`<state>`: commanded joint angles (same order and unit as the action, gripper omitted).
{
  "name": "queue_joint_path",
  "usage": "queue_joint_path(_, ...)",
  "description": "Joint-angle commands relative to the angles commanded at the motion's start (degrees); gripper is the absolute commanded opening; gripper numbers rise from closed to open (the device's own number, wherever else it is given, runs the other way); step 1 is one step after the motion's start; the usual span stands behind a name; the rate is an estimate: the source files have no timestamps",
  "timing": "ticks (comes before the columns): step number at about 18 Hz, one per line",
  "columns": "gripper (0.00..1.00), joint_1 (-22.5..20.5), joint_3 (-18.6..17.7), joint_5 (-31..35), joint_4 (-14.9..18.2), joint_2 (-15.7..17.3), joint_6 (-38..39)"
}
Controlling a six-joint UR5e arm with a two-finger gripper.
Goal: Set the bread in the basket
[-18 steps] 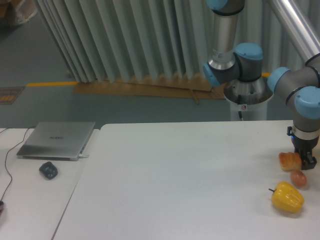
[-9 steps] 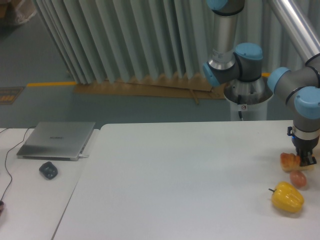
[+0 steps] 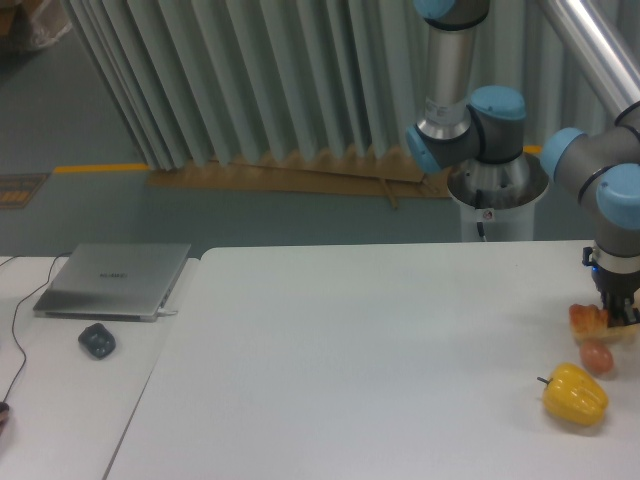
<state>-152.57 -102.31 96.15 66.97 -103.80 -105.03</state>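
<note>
At the far right edge of the white table [image 3: 380, 360], the arm reaches down from above with its tool [image 3: 618, 318] closed on the bread [image 3: 586, 319], a small glossy orange-brown roll whose left end sticks out from between the dark fingers. The roll sits just above the table surface, close to the frame's right border; whether it touches the table cannot be told. A thin tan-orange sliver right of the tool, at the very edge of the view, may be the basket [image 3: 632, 333], but too little of it shows to make out its shape. Just below the roll lies a small brownish egg [image 3: 597, 356], and below that, near it, a yellow bell pepper [image 3: 575, 394] with its stem pointing left. Well apart, on the left side, a closed silver laptop [image 3: 113, 280] rests on an adjoining table, with a dark mouse [image 3: 97, 341] just in front of it. Behind the table stand pale pleated curtains [image 3: 250, 80] and the arm's base [image 3: 495, 195].
</note>
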Motion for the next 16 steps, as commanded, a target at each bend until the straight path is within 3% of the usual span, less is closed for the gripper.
queue_joint_path(7, 0.27, -2.37, 3.42, -0.09, 8.78, 3.87, -3.34)
queue_joint_path(16, 0.27, -6.85, 3.69, -0.26, 10.90, 5.63, -13.79)
